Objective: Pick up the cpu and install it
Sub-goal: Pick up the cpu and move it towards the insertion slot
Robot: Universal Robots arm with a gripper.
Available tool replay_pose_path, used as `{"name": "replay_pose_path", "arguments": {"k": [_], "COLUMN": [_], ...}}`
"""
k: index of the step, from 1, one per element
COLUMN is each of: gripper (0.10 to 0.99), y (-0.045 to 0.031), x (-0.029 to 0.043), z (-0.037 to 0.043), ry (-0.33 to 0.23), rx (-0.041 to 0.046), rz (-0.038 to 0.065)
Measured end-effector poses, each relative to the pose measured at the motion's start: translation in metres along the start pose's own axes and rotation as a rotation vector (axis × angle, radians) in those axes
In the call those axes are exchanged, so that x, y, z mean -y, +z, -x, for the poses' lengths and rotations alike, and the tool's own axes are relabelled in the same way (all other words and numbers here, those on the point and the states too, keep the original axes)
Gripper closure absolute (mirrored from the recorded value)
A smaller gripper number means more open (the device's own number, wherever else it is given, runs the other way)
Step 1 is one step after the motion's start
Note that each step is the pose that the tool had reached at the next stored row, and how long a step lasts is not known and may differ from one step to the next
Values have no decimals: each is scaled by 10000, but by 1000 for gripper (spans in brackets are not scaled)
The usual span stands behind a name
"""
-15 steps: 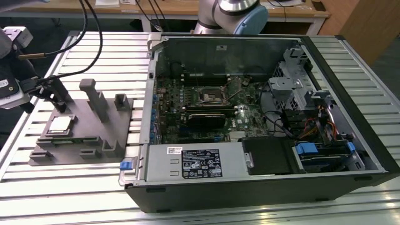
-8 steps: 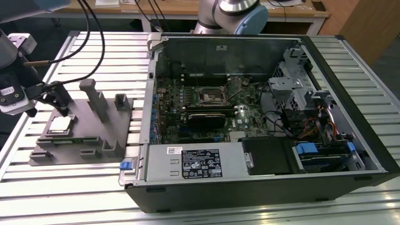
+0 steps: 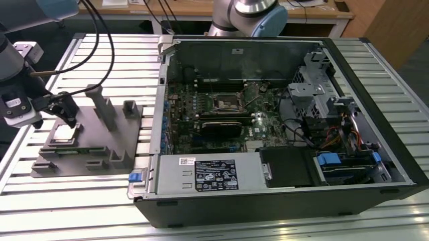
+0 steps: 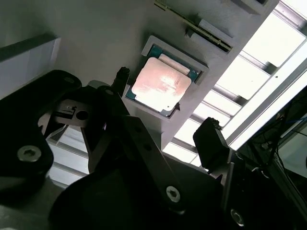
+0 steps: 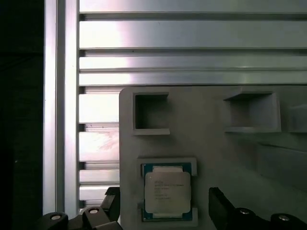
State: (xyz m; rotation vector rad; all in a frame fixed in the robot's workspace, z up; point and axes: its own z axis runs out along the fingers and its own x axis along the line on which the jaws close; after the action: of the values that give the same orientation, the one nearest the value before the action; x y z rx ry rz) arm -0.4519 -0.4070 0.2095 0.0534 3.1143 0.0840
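Note:
The cpu (image 3: 64,133), a small silver-topped square chip, lies flat in a shallow recess of the grey fixture (image 3: 90,155) at the exterior view's left. My gripper (image 3: 64,116) hangs just above it, open. In both wrist views the cpu (image 4: 160,85) (image 5: 168,191) sits between my two black fingertips (image 4: 211,141) (image 5: 218,203), which stand apart on either side of it without touching it. The motherboard socket (image 3: 226,103) is a black-framed square inside the open computer case, far toward the exterior view's right of the gripper.
The open computer case (image 3: 282,196) takes up the middle and right of the slatted aluminium table (image 3: 100,60). The fixture has upright posts (image 3: 104,103) and empty pockets (image 5: 151,112) close to the gripper. Black cables (image 3: 100,30) hang above the fixture.

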Motion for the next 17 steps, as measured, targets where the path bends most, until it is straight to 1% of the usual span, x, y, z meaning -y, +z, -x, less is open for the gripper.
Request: {"name": "replay_pose_path", "arguments": {"k": [3,7,12,17], "gripper": [267,267,267,267], "y": [37,72,118,173], "x": [2,5,7,11], "z": [0,-1,-3,-2], "ry": [23,189,202,199], "rx": [1,10,11,12], "rz": [-1,-5,-5,-37]}}
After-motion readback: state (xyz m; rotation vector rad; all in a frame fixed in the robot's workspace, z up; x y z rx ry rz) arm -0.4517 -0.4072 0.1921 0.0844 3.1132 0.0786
